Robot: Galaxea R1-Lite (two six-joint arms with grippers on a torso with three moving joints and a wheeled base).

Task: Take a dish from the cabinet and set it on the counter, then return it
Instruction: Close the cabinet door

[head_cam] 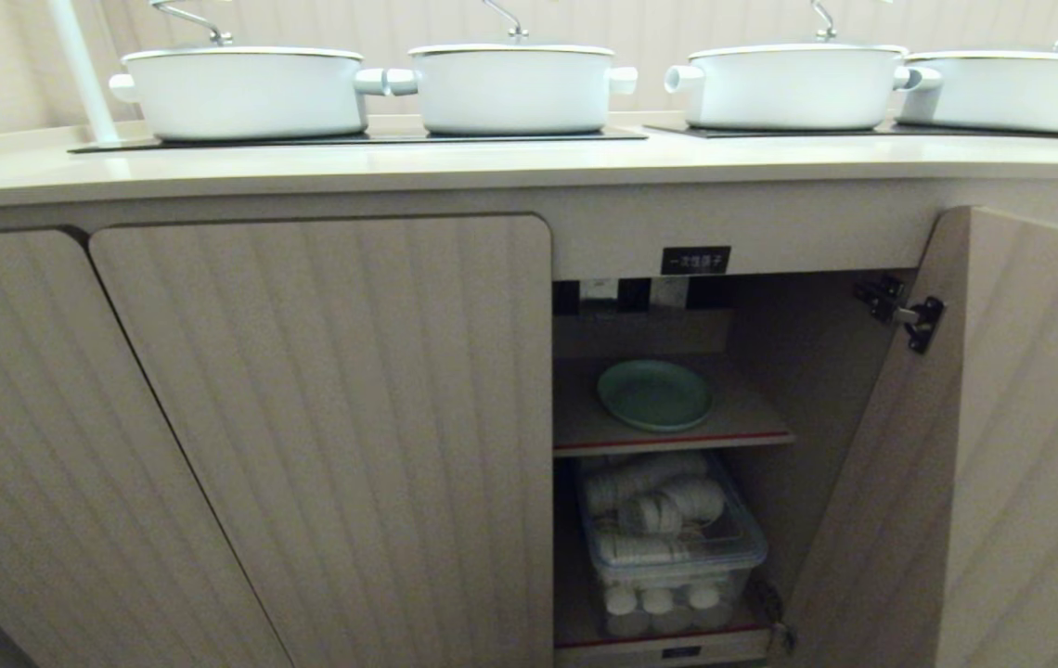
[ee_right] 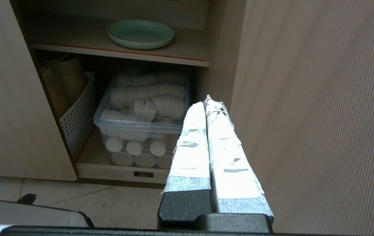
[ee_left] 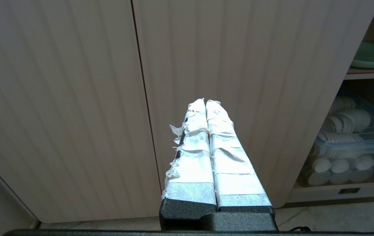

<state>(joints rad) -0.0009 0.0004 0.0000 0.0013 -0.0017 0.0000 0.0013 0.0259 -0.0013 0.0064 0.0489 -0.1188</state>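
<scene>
The pale mint-green dish (head_cam: 655,394) (ee_right: 140,33) (ee_left: 373,55) lies flat on the inner shelf of the cabinet (head_cam: 668,429), whose ribbed door (head_cam: 1021,445) stands swung open to the right under a small black label (head_cam: 695,260). The counter (head_cam: 492,167) runs above it. Neither arm shows in the head view. My right gripper (ee_right: 206,101) is shut and empty, low in front of the open cabinet beside the door's inner face. My left gripper (ee_left: 205,101) is shut and empty too, facing the closed door to the left of the opening.
Several white pots (head_cam: 246,91) stand on black hob panels (head_cam: 362,139) on the counter. Below the shelf sits a clear plastic box of white cups and lids (head_cam: 668,538) (ee_right: 144,118), with a white perforated basket (ee_right: 77,114) beside it. Tiled floor (ee_right: 108,203) lies below.
</scene>
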